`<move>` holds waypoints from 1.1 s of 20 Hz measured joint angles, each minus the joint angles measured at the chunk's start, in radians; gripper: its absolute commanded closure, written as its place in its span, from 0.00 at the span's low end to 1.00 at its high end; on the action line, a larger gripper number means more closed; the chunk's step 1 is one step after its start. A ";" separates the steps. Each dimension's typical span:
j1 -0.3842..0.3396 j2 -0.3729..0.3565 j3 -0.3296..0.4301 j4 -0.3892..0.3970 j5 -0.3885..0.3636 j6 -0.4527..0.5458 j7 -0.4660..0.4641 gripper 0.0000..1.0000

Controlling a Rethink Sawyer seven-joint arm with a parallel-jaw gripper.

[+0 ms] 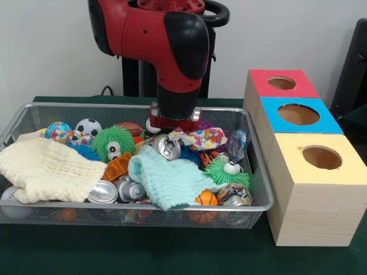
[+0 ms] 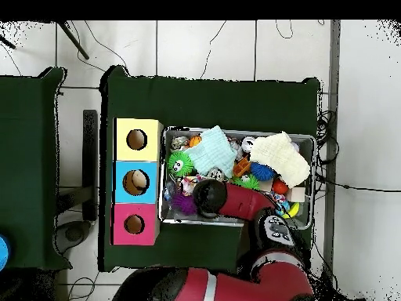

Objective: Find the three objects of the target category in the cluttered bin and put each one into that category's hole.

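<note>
The wire mesh bin (image 1: 259,201) sits on the green table, full of toys and cloths. My gripper (image 1: 167,137) hangs low into the bin's back middle, under the red and black arm. A silvery can (image 1: 167,149) lies directly below it with its pull-tab top facing the camera; whether it is held cannot be seen. Two more silvery cans (image 1: 103,192) (image 1: 131,189) lie side by side near the front, between the two cloths. In the overhead view the arm (image 2: 229,200) covers the gripper and that part of the bin (image 2: 239,131).
Three wooden boxes with round holes stand beside the bin: red top (image 1: 282,83), blue top (image 1: 298,114), yellow top (image 1: 321,157). A cream cloth (image 1: 49,169), a mint cloth (image 1: 166,180), green fuzzy toys (image 1: 112,143), and small balls (image 1: 88,127) crowd the bin.
</note>
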State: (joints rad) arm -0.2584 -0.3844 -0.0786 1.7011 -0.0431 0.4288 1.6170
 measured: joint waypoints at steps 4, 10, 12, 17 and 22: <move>-0.020 0.006 0.010 -0.007 -0.020 -0.001 0.000 1.00; -0.044 -0.002 0.017 -0.007 -0.051 -0.003 0.000 1.00; -0.060 -0.011 0.019 -0.002 -0.068 -0.007 0.000 1.00; -0.113 -0.047 0.020 0.037 -0.116 -0.049 0.000 1.00; -0.151 -0.090 0.019 0.112 -0.169 -0.126 0.000 1.00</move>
State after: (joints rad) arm -0.4091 -0.4742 -0.0600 1.8135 -0.2124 0.3033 1.6170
